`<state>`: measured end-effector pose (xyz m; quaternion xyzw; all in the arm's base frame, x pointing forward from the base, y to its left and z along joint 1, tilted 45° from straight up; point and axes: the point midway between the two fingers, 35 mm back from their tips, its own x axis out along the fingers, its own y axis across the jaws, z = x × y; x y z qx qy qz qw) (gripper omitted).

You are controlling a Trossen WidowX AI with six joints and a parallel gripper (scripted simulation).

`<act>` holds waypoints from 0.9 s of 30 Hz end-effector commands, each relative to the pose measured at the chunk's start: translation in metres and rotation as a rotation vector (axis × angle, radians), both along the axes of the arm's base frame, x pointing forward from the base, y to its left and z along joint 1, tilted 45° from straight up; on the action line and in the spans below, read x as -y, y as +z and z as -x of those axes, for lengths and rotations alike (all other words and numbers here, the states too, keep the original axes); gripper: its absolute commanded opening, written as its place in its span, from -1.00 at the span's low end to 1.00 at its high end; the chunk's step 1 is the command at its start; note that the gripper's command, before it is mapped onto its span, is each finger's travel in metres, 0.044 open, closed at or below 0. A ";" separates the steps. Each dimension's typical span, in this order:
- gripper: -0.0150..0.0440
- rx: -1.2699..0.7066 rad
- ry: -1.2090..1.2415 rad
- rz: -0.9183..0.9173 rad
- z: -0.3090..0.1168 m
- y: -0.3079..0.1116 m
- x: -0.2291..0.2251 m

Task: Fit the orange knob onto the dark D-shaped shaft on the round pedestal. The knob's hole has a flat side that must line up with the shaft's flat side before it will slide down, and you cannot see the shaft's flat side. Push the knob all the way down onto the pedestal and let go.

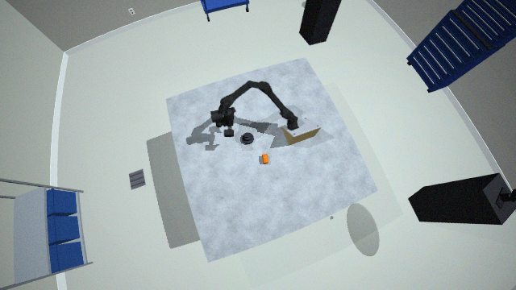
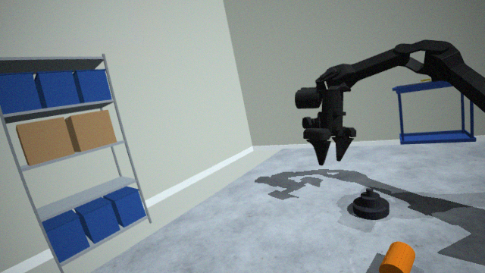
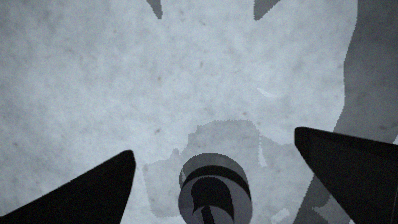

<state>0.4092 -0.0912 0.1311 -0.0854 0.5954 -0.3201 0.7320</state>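
The orange knob (image 1: 264, 159) (image 2: 398, 258) appears to lie on its side on the table, apart from the pedestal. The dark round pedestal (image 1: 247, 139) (image 2: 371, 211) (image 3: 243, 197) stands upright with its thin shaft (image 2: 370, 190) bare on top. The flat side of the shaft cannot be made out. My gripper (image 2: 330, 162) (image 3: 214, 146) is open and empty. It hangs above the table, higher than the pedestal and beside it. In the wrist view the pedestal shows low between the fingers; the knob is not in that view.
The arm's mount (image 1: 304, 136) stands to the right of the pedestal in the top view. The arm arches from it above the table (image 1: 258, 209). Shelving (image 2: 81, 197), a blue cart (image 2: 436, 137) and black pillars (image 1: 455, 203) stand off the table.
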 end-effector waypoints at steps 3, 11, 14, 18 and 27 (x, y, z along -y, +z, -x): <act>1.00 -0.342 0.394 0.021 0.015 -0.075 -0.076; 1.00 -0.878 0.973 0.102 0.087 -0.173 -0.161; 1.00 -1.083 1.170 0.144 0.129 -0.201 -0.180; 1.00 -1.124 1.207 0.153 0.141 -0.207 -0.183; 1.00 -1.124 1.207 0.154 0.141 -0.225 -0.166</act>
